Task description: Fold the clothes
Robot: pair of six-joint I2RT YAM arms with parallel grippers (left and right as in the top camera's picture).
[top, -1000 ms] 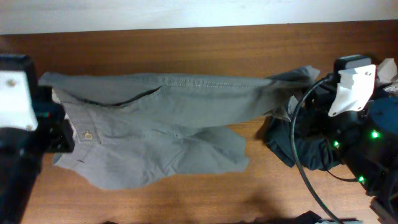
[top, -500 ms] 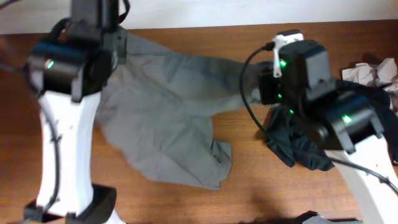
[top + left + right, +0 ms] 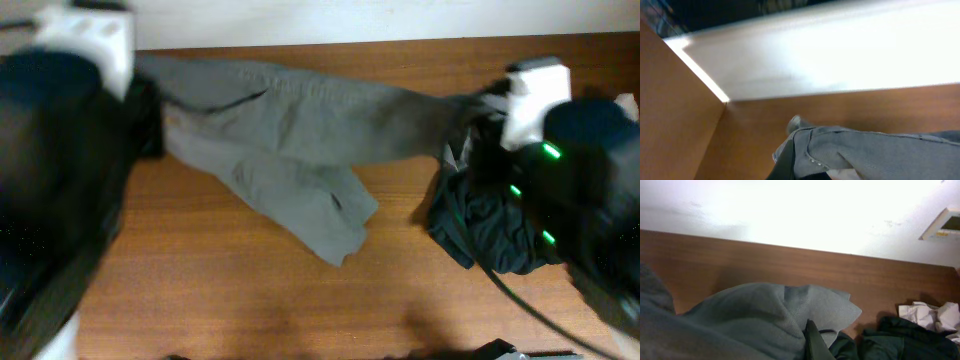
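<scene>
We see the grey-olive cotton shorts [image 3: 300,130] stretched across the far side of the brown wooden desk [image 3: 250,300], with one leg drooping toward the middle. Our left claw [image 3: 790,167] is closed on the waistband end. Our right claw [image 3: 812,340] is closed on the opposite end, above a crumpled black cloth garment [image 3: 490,235].

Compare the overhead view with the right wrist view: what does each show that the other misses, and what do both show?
Only overhead: the full span of the grey-olive shorts, stretched between the left arm and the right arm, with one leg hanging above the table. Only right wrist: a pale wall panel, and one bunched corner of the shorts seen close up. Both: the shorts, the black garment and the wooden table.
</scene>
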